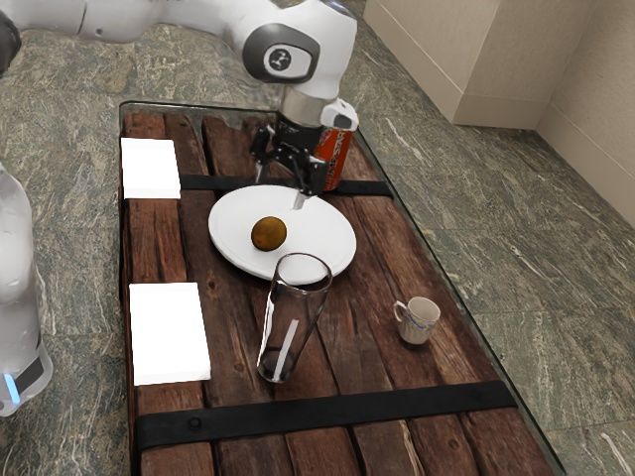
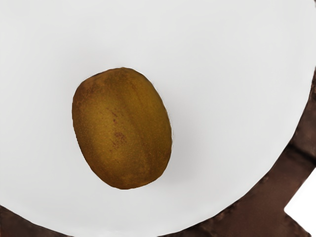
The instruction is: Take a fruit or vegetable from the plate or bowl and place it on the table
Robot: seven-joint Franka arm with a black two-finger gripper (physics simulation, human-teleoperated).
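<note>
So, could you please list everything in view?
kiwi: one, brown, on plate
plate: one, white, on table
glass: one, clear, on table
cup: one, pale, on table, the exterior view's right
can: one, red, beyond plate
slabs: two, white, table's left side, exterior view
bands: two, black, across table
table: one, brown, on floor
floor: one, grey-green, around table
wall: beige, behind
arm: one, white, over table
gripper: one, black, above plate
</note>
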